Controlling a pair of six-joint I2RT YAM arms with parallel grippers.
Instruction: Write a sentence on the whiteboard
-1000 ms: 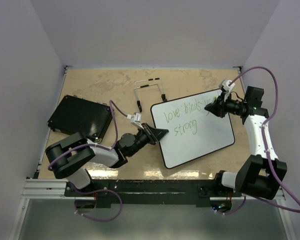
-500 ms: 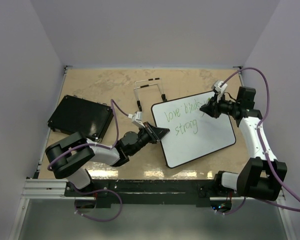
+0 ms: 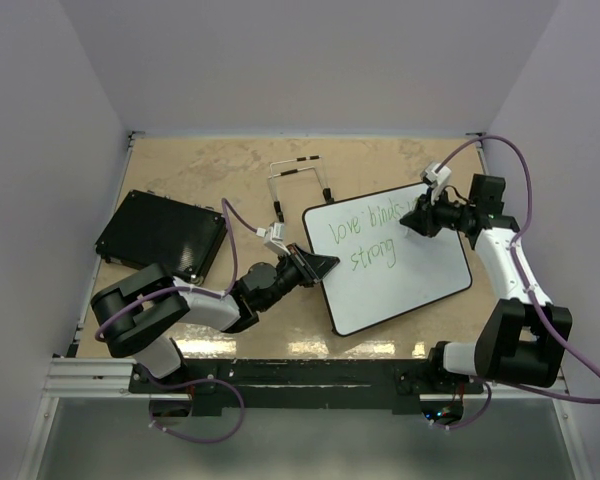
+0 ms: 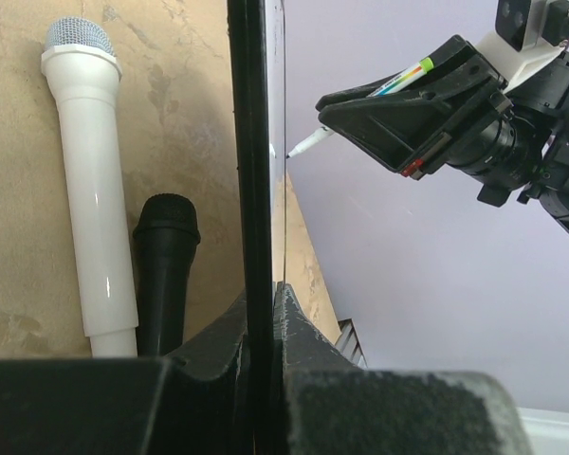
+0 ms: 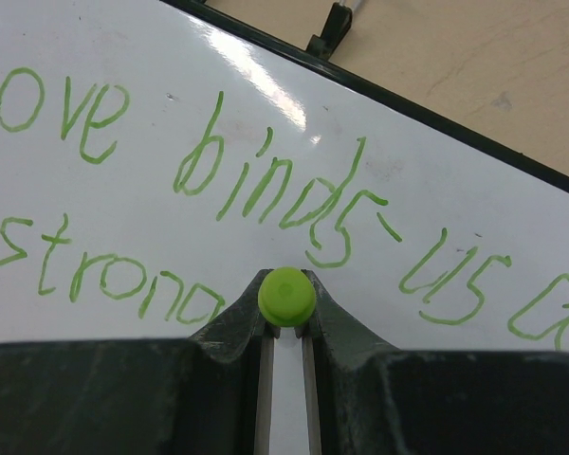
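Left gripper (image 3: pixel 322 266) clamps whiteboard (image 3: pixel 410 285) edge; right gripper (image 5: pixel 285 308) pinches green marker (image 5: pixel 286 295); sentence (image 5: pixel 308 204) reads "love binds us… strong".

The sentence (image 5: pixel 266 194) runs off frame; ending perhaps hidden.

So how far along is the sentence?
Done: the green sentence reads "love binds us" and "strong" on the whiteboard. In hand: right fingers grip the marker, tip at the board; left fingers clamp its edge. Left: probably the last word's ending, then release.
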